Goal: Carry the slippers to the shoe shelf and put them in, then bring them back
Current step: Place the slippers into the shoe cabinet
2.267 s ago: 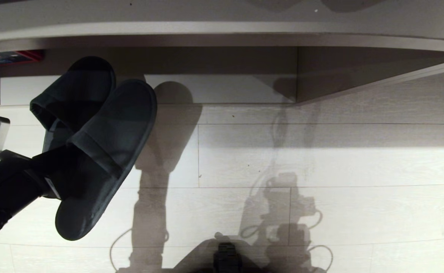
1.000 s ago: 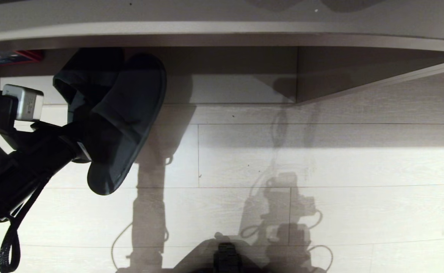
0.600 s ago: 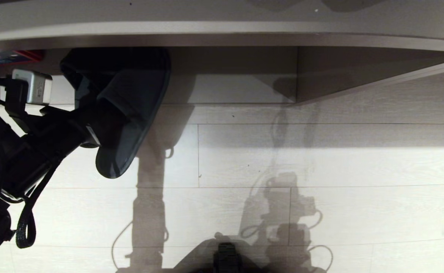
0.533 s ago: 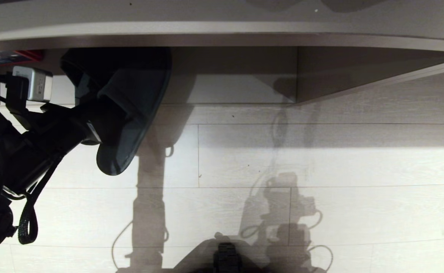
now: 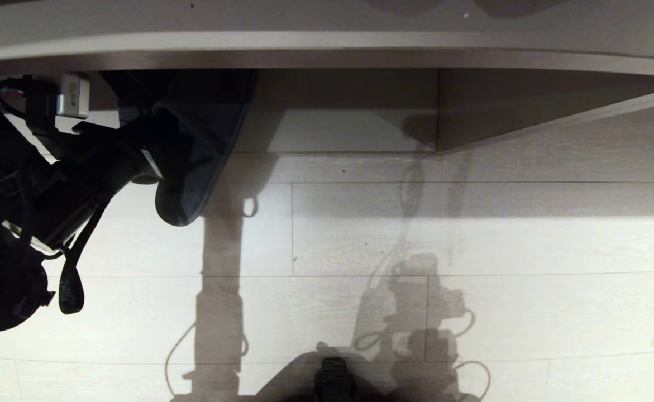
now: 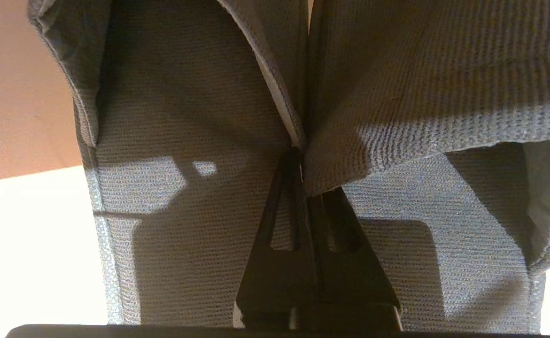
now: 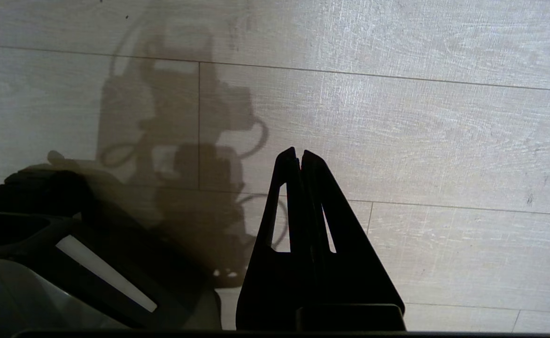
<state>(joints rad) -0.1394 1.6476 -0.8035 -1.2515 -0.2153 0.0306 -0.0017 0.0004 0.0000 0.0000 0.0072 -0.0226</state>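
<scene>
Slippers (image 5: 195, 151) are both pinched together in the left gripper (image 6: 303, 173), and that's pretty much all the left wrist view shows: two black fingers (image 6: 284, 206) squeezed tight on the inner edges where the two grey fabric uppers meet, one slipper hanging off each side. Closest to the robot, the right gripper (image 7: 299, 157) just hangs over the pale wood floor (image 7: 397, 117) with its fingers pressed shut on nothing, well apart from everything else. In the head view the floor is covered in the robot's own shadow, cables and all. Further out on the left, the left arm (image 5: 53, 184) reaches forward holding the pair, heels sticking out over the floor and the toe ends poking into the dark opening of the shoe shelf (image 5: 338, 89). Can't tell if the toes are touching the shelf bottom, it's too dark in there. Farthest back, the shelf's top board (image 5: 327, 42) runs across the whole view.
</scene>
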